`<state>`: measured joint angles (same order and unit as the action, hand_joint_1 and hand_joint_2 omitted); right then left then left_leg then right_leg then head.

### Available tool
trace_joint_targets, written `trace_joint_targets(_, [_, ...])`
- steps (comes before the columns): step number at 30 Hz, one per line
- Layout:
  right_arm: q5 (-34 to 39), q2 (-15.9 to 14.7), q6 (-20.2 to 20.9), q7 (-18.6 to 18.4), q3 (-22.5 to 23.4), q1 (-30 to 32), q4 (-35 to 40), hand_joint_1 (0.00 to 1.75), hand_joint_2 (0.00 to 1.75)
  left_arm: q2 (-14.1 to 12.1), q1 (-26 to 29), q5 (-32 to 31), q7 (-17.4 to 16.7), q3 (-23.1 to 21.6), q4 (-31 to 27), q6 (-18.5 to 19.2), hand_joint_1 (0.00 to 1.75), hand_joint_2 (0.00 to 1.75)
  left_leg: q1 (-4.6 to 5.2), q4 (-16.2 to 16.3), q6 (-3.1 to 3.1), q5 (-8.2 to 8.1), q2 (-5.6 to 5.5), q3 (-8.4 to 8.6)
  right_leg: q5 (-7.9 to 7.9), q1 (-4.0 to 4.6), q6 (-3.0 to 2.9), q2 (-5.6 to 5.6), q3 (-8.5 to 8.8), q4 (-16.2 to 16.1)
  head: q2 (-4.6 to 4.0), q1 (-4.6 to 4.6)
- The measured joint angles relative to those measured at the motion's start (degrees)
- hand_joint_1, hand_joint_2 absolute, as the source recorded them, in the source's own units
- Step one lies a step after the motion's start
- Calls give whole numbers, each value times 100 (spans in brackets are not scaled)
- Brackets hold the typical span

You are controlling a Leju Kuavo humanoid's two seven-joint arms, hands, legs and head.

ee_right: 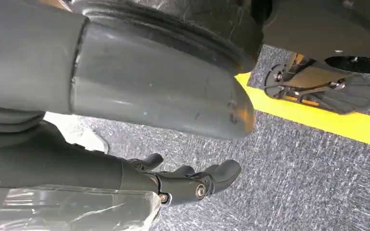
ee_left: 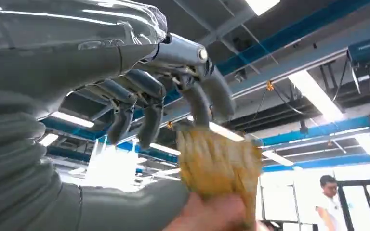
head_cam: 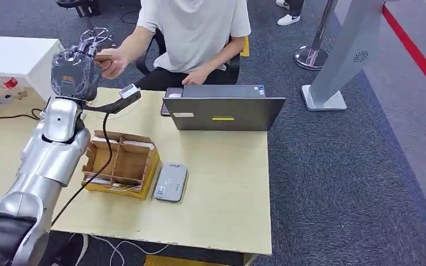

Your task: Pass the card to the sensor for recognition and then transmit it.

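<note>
My left hand (head_cam: 76,69) is raised above the table's far left corner. A tan card (head_cam: 101,55) sits between its fingertips and a seated person's hand (head_cam: 112,62). In the left wrist view the card (ee_left: 219,166) lies between my dark fingers (ee_left: 200,103) and my thumb (ee_left: 139,204), and the person's hand (ee_left: 212,216) grips its other end. My small white left wrist camera sits on a black arm just below my hand. My right hand (ee_right: 192,180) hangs over grey carpet with its fingers loosely apart, holding nothing.
A wooden card box (head_cam: 121,163) with compartments stands on the tan table (head_cam: 222,188), with a grey flat device (head_cam: 171,182) beside it. A laptop (head_cam: 222,111) is at the far edge before the person. A black cable (head_cam: 97,166) runs from my left wrist camera.
</note>
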<state>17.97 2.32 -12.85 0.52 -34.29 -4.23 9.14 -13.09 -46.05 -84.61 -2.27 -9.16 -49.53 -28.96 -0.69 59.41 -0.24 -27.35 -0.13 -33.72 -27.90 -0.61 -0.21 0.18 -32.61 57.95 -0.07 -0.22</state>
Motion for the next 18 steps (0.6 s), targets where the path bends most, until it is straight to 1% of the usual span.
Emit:
trace_joint_targets(5, [43, 0, -2, 7, 0, -2, 0, 0, 0, 7, 159, 113, 35, 41, 33, -37, 0, 175, 0, 0, 0, 0, 0, 1, 0, 0, 0, 0, 0, 0, 0, 0])
trace_joint_targets(6, [66, 0, -4, 7, 0, -1, 0, 0, 0, 9, 233, 200, 91, 44, -4, -35, 0, 175, 0, 0, 0, 0, 0, 2, 0, 0, 0, 1, 0, 0, 0, 0])
trace_joint_targets(9, [146, 0, -18, 13, 0, 4, 0, 0, 0, 62, 652, 430, 231, 44, -434, 11, 0, 175, 0, 0, 0, 0, 2, 1, -1, -1, 0, 1, -1, -1, 0, -4])
trace_joint_targets(12, [290, 0, -48, 33, 17, 7, 0, 0, 0, 166, 1339, 627, 363, 44, -1250, 45, 0, 175, 4, -1, 4, -9, 9, 2, -2, -7, 1, 9, -3, -3, 0, -4])
trace_joint_targets(15, [456, 2, -135, 85, 87, 36, 0, 0, 0, 344, 2268, 682, 424, 28, -2385, 44, 0, 175, 6, 0, 11, -18, 24, 2, -5, -8, 4, 24, -5, -6, 0, 9])
trace_joint_targets(18, [603, 7, -197, 124, 183, 63, 0, 0, 0, 422, 3134, 614, 430, -48, -3334, -44, 0, 175, 6, 0, 12, -32, 36, 4, -8, -9, 8, 37, -8, -9, 0, 7])
